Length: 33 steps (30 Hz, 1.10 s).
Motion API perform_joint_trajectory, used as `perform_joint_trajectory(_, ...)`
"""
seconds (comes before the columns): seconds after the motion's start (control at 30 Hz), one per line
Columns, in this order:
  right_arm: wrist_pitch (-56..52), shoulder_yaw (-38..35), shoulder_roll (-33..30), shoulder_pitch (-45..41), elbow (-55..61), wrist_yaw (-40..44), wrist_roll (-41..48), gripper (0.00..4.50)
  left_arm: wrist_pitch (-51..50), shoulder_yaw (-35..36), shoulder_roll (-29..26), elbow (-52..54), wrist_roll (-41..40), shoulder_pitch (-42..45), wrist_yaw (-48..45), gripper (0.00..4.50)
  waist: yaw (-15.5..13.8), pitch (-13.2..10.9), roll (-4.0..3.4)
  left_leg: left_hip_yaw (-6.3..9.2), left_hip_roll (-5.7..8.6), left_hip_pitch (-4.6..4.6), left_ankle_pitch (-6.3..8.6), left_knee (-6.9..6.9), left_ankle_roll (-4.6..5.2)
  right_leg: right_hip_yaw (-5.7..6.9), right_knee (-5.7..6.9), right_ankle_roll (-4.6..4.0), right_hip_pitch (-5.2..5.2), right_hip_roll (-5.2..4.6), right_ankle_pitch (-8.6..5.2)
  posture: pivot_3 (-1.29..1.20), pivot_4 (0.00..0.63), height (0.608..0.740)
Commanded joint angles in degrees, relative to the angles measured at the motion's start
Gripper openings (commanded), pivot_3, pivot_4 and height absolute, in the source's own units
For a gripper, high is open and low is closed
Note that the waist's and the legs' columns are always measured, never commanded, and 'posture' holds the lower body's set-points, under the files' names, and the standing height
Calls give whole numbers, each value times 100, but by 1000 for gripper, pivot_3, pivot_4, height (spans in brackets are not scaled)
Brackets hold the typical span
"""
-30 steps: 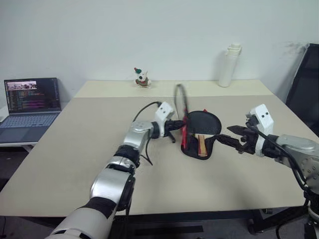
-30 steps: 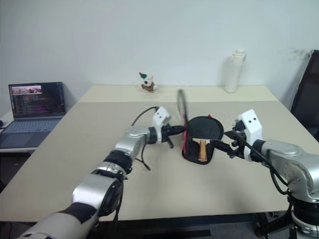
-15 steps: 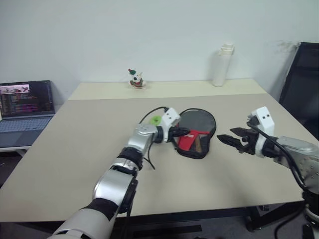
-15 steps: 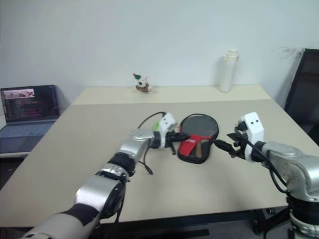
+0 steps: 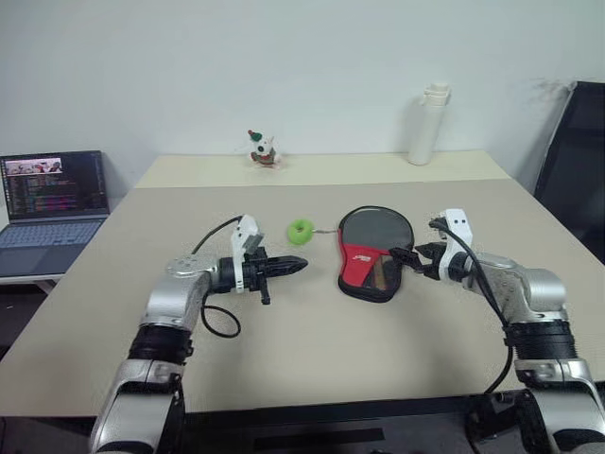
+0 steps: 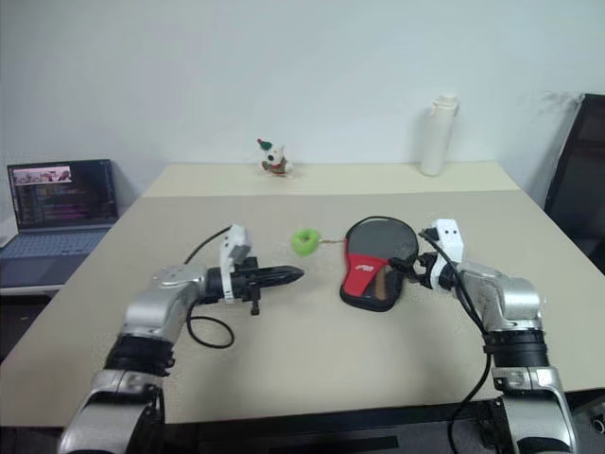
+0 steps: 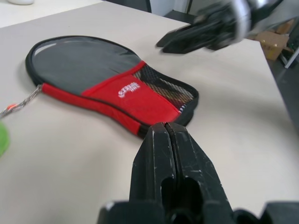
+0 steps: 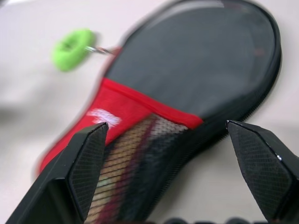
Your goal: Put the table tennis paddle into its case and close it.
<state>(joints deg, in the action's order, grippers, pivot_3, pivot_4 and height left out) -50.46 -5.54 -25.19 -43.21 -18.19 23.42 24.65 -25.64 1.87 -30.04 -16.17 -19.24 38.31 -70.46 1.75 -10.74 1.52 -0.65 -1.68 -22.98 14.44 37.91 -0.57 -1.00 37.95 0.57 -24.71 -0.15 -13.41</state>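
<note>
The case lies flat mid-table, its black round part toward the far side and its red logo end nearer me. The table tennis paddle is inside it; only its striped wooden handle shows through the mesh. A green ring on a short chain lies just left of the case. My left gripper is shut and empty, pointing right at the case from a short way off. My right gripper is open at the case's right edge, its fingers spread on either side of the mesh end.
At the far left, off the table, sits an open laptop. A small toy figure and a white bottle stand along the far edge. A black chair is at the right.
The case's lid, upright a second ago, now lies flat over the paddle. My left gripper has drawn back to the left. My right gripper has moved in to the case and spread wider.
</note>
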Motion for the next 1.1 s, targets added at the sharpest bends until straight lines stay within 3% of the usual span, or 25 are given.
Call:
perform_joint_trajectory(0.03, 427, -37, 128, -292, -640, -41, -264, 4470, -188, 192, -162, 610, -222, -69, 227, 0, -13, 0, 0, -1, 1, -1, 0, 0, 0, 2, 0, -7, 0, -2, 4, 0, 150, 740)
perform_joint_trajectory(0.23, 781, 179, 331, -513, -1414, 170, -640, 4470, -299, 209, -237, 945, -327, -228, 485, 0, 7, 0, 0, -6, 1, 3, 0, 2, 0, 0, 2, -12, 1, -7, 8, 0, 150, 740)
perform_joint_trajectory(0.5, 738, 419, 627, -535, -1513, 442, -848, 4470, -376, 153, -271, 1129, -452, -201, 604, 0, 60, 1, 0, -6, 1, 10, 0, 1, 0, -2, 7, -13, 2, 2, 8, 0, 150, 740)
perform_joint_trajectory(0.6, 715, 458, 710, -523, -1545, 432, -927, 3876, -365, 133, -288, 1149, -468, -214, 604, 0, 99, 1, 0, -5, 1, 11, 0, 1, 0, -3, 9, -13, 2, 6, 8, 0, 150, 740)
perform_joint_trajectory(1.0, 220, 243, 1006, -612, -1285, 546, -689, 79, -373, 199, -900, 1392, -603, -884, 107, 0, 160, 2, -2, -2, -5, 15, 0, -2, 0, -6, 11, -15, 2, 7, 9, 0, 150, 740)
perform_joint_trajectory(1.1, -90, 251, 1113, -567, -887, 617, -530, 33, -316, 151, -1088, 1602, -710, -1215, -163, 0, 161, 2, -2, -2, -8, 13, 0, -3, 0, -7, 8, -15, 2, 5, 8, 0, 150, 740)
